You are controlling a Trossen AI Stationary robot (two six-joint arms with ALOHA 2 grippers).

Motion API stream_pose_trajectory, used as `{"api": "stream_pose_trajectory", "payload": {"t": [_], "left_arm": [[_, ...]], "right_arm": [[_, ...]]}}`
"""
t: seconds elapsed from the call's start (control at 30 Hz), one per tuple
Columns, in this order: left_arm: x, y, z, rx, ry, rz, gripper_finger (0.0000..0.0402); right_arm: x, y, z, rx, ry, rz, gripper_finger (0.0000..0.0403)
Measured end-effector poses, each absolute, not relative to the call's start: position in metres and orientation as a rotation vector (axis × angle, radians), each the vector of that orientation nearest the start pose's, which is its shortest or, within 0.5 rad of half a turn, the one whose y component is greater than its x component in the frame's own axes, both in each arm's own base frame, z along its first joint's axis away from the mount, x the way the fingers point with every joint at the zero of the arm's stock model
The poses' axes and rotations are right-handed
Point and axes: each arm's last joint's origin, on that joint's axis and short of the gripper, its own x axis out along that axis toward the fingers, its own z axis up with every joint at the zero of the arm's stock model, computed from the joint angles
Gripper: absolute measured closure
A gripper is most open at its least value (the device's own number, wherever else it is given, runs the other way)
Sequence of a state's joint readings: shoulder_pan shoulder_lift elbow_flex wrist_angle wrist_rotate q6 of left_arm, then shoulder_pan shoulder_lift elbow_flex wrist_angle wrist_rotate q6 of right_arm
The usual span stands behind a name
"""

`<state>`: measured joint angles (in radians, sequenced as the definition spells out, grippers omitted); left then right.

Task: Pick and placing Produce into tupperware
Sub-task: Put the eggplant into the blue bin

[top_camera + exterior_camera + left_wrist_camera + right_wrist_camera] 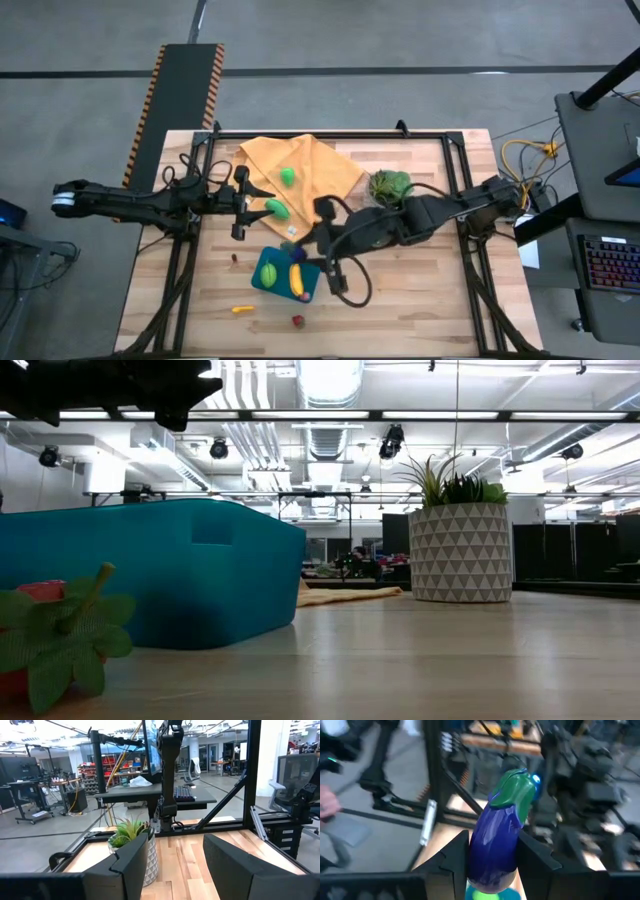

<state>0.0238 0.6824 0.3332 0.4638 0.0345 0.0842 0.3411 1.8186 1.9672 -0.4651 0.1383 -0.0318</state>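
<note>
Eggplant [501, 837] clamped mid-body in right gripper [490, 857], lower centre of frame; rigid, light, glossy-slick plastic, likely slips. Left gripper [172, 857] parted, empty.

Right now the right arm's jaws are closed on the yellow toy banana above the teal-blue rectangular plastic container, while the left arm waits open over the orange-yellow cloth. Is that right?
Not quite. The right gripper is closed on the purple toy eggplant with a green cap, as the right wrist view shows. The rest holds: it is above the teal-blue rectangular plastic container, and the left gripper waits open over the orange-yellow cloth.
</note>
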Motion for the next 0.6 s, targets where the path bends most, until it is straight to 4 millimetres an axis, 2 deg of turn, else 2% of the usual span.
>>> {"api": "stream_pose_trajectory", "payload": {"t": [0.3,0.43,0.6], "left_arm": [[0.162,0.003,0.253,0.087,-0.113,-0.006,0.0223],[0.162,0.003,0.253,0.087,-0.112,-0.014,0.0223],[0.162,0.003,0.253,0.087,-0.110,-0.014,0.0223]], "right_arm": [[0.387,0.125,0.396,-0.138,0.317,0.199,0.0275],[0.376,0.120,0.382,-0.115,0.275,0.193,0.0275],[0.360,0.113,0.353,-0.091,0.189,0.188,0.0275]]}}
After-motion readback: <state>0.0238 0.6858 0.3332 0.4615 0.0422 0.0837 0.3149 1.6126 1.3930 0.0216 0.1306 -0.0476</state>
